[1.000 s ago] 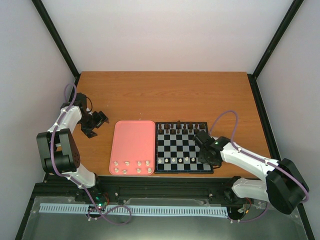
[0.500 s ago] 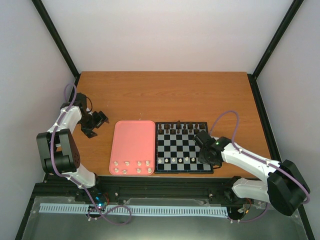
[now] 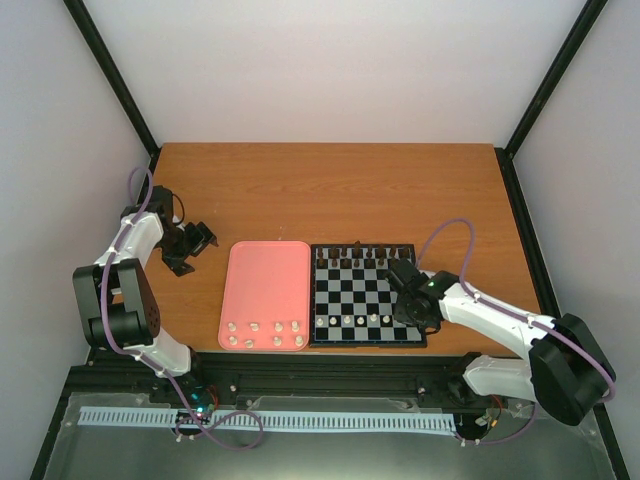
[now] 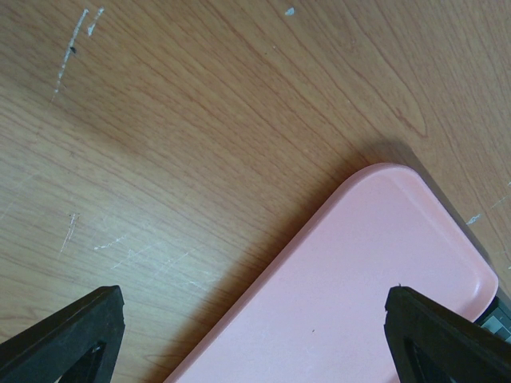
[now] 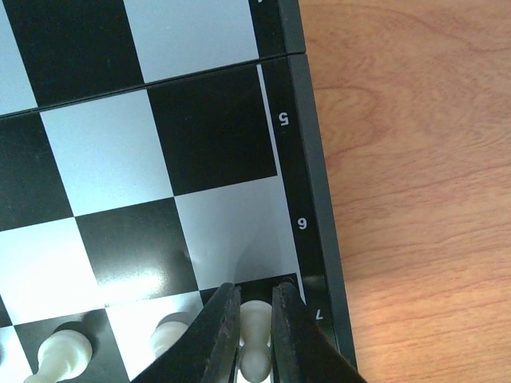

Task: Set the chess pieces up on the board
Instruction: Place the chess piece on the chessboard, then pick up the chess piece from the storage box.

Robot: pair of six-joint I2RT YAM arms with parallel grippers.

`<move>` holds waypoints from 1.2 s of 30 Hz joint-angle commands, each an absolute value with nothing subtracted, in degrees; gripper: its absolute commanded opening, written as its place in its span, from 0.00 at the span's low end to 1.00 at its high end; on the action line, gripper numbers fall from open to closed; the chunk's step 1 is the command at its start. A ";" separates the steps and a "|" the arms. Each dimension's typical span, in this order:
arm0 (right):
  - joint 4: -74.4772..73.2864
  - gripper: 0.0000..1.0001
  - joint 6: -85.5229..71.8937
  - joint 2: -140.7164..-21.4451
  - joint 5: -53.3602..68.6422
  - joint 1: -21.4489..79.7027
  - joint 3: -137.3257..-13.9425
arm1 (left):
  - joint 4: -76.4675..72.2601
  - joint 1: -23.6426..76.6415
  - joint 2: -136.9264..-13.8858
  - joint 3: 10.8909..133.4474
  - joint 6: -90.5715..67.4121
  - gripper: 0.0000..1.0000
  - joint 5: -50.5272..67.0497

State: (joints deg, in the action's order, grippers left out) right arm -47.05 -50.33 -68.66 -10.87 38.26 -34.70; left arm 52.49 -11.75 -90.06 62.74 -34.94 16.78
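The board (image 3: 362, 290) lies right of centre. Dark pieces fill its far rows. Several cream-white chess pieces (image 3: 348, 320) stand in a near row. Several more (image 3: 265, 334) lie at the near end of the pink tray (image 3: 265, 280). My right gripper (image 3: 408, 308) is over the board's near right corner. In the right wrist view, my right gripper (image 5: 255, 307) is shut on a cream-white pawn (image 5: 255, 335) at the rightmost square of the row marked 7. Two more white pieces (image 5: 64, 355) stand left of the pawn. My left gripper (image 3: 192, 243) is open and empty above the table left of the tray.
In the left wrist view, my left gripper (image 4: 255, 335) spans the pink tray's far corner (image 4: 383, 271) and wooden table (image 4: 200, 120), with a sliver of the board (image 4: 499, 315) at the right edge. Black frame posts stand at the table's sides.
My right gripper has shifted slightly to the left over the board's right edge. The left arm has not moved.
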 commanded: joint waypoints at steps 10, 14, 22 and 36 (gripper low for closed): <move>-49.90 0.31 -50.30 -65.92 -12.20 37.79 -36.35 | 52.21 -12.04 -89.47 63.28 -35.25 1.00 16.90; -51.52 0.39 -50.33 -65.74 -14.89 37.79 -38.54 | 52.21 -12.04 -89.60 63.29 -35.24 1.00 16.81; -50.77 0.39 -44.91 -69.71 -16.25 37.86 -47.82 | 52.30 -12.04 -89.76 63.62 -35.16 1.00 16.90; -48.91 0.43 -25.14 -96.49 -6.30 60.19 -77.89 | 52.14 -12.05 -89.19 62.98 -35.33 1.00 17.48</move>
State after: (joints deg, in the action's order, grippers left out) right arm -48.77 -32.42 -90.48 -9.72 53.80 -72.29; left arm 52.47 -11.75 -90.06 62.74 -34.94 16.86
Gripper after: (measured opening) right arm 0.426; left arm 0.998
